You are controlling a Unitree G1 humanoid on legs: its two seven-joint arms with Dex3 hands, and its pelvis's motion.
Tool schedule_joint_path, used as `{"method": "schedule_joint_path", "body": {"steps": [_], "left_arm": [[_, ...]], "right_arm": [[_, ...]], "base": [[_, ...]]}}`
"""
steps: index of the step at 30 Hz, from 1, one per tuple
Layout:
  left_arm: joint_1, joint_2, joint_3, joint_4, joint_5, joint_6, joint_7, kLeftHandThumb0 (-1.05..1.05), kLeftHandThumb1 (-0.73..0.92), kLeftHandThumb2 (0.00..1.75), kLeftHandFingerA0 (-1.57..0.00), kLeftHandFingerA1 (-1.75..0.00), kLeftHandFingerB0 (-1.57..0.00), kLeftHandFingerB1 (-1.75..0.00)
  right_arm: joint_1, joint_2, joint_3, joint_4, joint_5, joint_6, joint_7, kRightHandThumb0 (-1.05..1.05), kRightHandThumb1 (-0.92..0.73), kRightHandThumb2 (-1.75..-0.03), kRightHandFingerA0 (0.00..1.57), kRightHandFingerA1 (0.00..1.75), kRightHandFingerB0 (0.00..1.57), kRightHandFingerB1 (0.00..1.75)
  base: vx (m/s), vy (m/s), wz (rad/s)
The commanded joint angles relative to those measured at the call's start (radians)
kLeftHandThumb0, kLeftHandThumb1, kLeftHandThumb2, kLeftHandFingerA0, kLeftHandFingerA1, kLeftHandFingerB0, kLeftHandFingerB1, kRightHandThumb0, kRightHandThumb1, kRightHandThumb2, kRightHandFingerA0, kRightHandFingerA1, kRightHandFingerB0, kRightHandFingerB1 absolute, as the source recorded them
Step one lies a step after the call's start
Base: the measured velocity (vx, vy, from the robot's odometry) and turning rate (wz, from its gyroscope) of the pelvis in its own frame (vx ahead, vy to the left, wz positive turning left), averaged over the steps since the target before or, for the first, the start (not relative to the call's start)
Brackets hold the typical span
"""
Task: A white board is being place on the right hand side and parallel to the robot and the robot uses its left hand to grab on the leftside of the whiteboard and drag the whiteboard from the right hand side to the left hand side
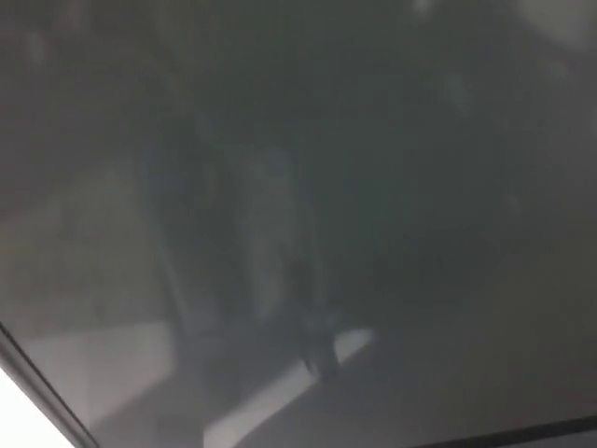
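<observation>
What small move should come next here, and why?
Probably a little more dragging to the robot's left, then stop. The whiteboard fills nearly the whole head view; only its frame edge and a sliver of floor show at lower left. Neither hand is visible.
</observation>
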State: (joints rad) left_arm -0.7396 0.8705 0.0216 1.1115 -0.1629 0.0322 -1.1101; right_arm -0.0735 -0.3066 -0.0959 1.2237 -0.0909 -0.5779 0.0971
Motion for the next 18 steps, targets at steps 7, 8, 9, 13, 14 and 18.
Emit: {"method": "schedule_joint_path", "body": {"steps": [7,8,9,13,14,18], "left_arm": [[0.092,0.155,0.083,0.092,0.017,-0.113,-0.060,0.05,0.80,0.65,-0.63,-1.19,-0.75,-0.98],[0.112,0.173,0.091,0.088,0.017,-0.117,-0.063,0.07,0.75,0.68,-0.77,-1.06,-0.79,-0.91],[0.120,0.180,0.097,0.085,0.018,-0.118,-0.063,0.07,0.75,0.68,-0.77,-1.06,-0.79,-0.91],[0.151,0.203,0.116,0.090,0.010,-0.136,-0.108,0.06,0.80,0.66,-0.71,-1.14,-0.74,-0.98],[0.172,0.215,0.127,0.089,0.005,-0.147,-0.123,0.06,0.81,0.69,-0.69,-1.11,-0.73,-1.02],[0.187,0.230,0.118,0.054,0.027,-0.135,-0.100,0.07,0.82,0.68,-0.64,-1.07,-0.72,-0.96]], "right_arm": [[-0.012,-0.021,0.002,0.009,0.002,0.010,0.000,-0.57,-0.64,-0.75,0.94,0.88,0.50,0.66],[-0.011,-0.023,0.004,0.008,-0.002,0.004,-0.004,-0.57,-0.64,-0.75,0.94,0.89,0.51,0.67],[-0.010,-0.024,0.005,0.008,-0.004,0.002,-0.006,-0.57,-0.64,-0.75,0.94,0.89,0.51,0.67],[-0.013,-0.021,0.004,0.012,-0.003,0.000,-0.009,-0.56,-0.64,-0.74,0.96,0.88,0.52,0.66],[-0.012,-0.022,0.007,0.012,-0.006,-0.001,-0.010,-0.57,-0.64,-0.75,0.95,0.88,0.52,0.66],[-0.016,-0.020,0.008,0.013,-0.008,0.002,-0.015,-0.59,-0.65,-0.73,0.97,0.88,0.52,0.66]], "base": [[0.00,0.000,0.00],[0.00,0.000,0.00],[0.00,0.000,0.00],[0.00,0.000,0.00],[0.00,0.000,0.00],[0.00,0.000,0.00]]}}
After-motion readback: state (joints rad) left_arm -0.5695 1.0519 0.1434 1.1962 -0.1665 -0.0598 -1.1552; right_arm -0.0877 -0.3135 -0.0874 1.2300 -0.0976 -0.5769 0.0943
